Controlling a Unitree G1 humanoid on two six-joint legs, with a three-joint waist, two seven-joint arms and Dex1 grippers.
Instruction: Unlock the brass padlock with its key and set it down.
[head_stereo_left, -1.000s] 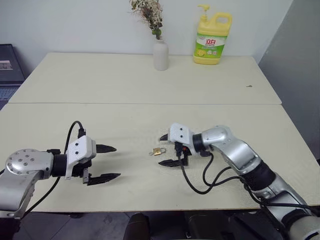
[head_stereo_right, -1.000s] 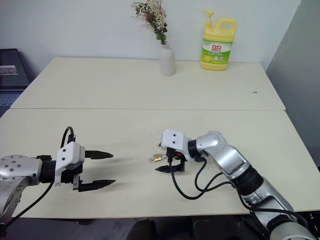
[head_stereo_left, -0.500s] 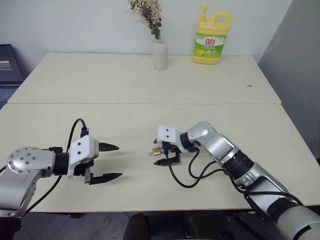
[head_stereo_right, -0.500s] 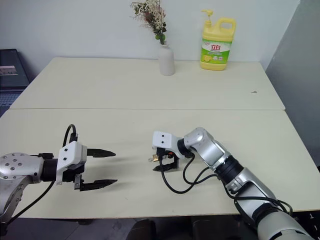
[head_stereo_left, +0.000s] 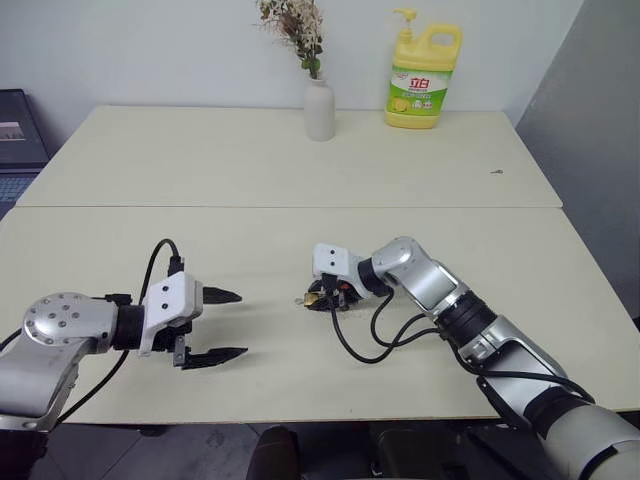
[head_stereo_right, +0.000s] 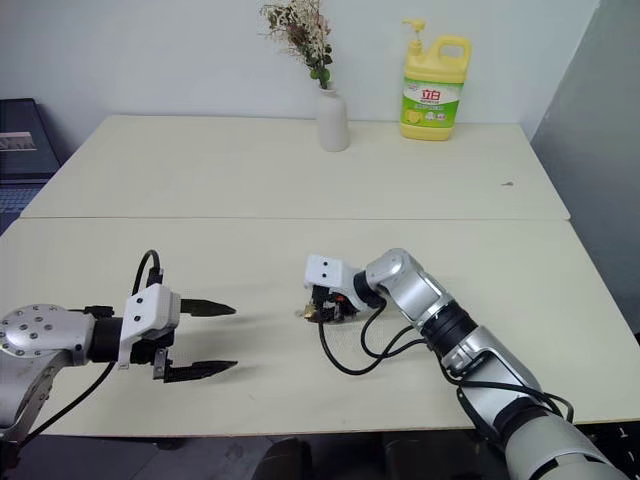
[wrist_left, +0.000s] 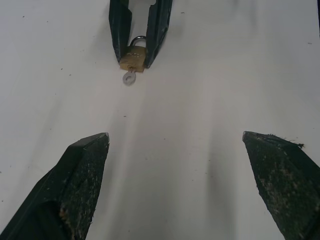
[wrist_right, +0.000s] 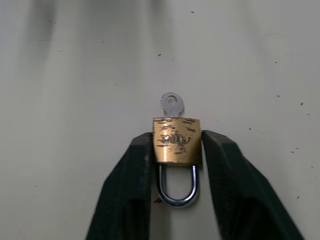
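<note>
Fingers of your right gripper (wrist_right: 176, 150) pinched the small golden-brass padlock (wrist_right: 176, 140) on the cream table (head_stereo_left: 300, 160), its silvery key (wrist_right: 172, 104) protruding from the padlock, while your left gripper (head_stereo_left: 215, 325) hovered wide open, well apart from the padlock.

Two cream benches (head_stereo_left: 280, 160) stand pushed together against a white wall (head_stereo_left: 150, 45) — a grey partition (head_stereo_left: 600, 130) at the right.

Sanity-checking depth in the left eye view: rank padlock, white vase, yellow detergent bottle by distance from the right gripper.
1. brass padlock: between the right gripper's fingers, mid-table.
2. white vase: far edge, straight back.
3. yellow detergent bottle: far edge, right of the vase.
</note>
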